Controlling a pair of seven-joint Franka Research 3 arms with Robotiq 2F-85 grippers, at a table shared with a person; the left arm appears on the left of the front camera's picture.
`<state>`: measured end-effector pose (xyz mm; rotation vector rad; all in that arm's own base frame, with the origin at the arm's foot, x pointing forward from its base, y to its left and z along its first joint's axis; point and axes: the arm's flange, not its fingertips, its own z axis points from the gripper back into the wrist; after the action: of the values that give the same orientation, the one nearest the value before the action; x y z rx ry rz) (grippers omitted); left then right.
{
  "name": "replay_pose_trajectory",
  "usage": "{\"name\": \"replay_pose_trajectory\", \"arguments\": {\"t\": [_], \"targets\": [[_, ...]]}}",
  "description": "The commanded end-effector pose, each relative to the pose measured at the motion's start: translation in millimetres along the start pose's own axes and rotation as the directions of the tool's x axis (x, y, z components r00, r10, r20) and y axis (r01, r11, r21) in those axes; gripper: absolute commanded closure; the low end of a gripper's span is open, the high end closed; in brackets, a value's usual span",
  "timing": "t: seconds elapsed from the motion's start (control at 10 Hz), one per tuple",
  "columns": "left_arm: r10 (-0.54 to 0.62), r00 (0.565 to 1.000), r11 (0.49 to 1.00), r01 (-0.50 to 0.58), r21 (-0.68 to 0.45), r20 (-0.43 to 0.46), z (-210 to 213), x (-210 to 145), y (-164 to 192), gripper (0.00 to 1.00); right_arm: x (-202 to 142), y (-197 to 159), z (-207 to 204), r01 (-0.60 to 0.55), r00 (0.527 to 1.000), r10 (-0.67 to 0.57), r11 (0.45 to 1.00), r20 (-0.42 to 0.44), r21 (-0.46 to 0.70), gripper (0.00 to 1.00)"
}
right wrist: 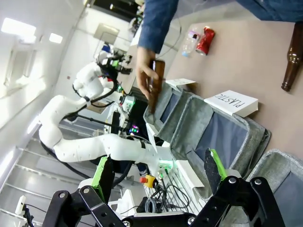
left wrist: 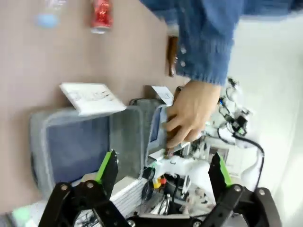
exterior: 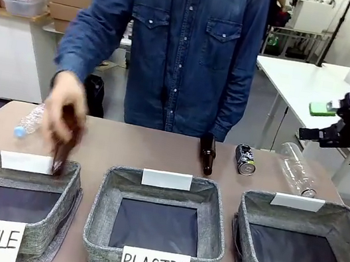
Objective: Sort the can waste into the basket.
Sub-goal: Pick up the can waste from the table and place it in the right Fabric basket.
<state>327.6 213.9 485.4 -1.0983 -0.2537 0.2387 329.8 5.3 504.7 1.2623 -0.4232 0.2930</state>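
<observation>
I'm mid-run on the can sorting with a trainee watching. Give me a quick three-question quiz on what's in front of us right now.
1. True or false: the dark can already lies inside the CAN basket.
2. What does the person's hand hold at the BOTTLE basket? A) red can B) brown bottle C) clear plastic bottle
3. Fill in: the robot's right hand is ____, holding nothing.
Key: 1 false, it lies on the table behind the baskets. 2 B. 3 open.
</observation>
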Motion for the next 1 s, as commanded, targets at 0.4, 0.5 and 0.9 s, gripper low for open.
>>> {"name": "replay_pose_trajectory", "arguments": {"t": [0.4,0.5,0.9], "targets": [[0.073,0.997,0.995,-0.073,-0.064,-0.004,52.5,-37.0,45.0,0.00,3.5,-0.5,-2.2,-0.030,0.999,0.029,0.999,0.019,0.023,0.00],[0.065,0.998,0.996,-0.065,-0.068,-0.006,52.4,-34.4,45.9,0.00,3.5,-0.5,-2.2,-0.030,0.999,0.029,0.999,0.019,0.023,0.00],[0.064,0.998,0.996,-0.065,-0.058,-0.009,46.6,-33.2,42.2,0.00,3.5,-0.5,-2.2,-0.030,0.999,0.029,0.999,0.019,0.023,0.00]]}}
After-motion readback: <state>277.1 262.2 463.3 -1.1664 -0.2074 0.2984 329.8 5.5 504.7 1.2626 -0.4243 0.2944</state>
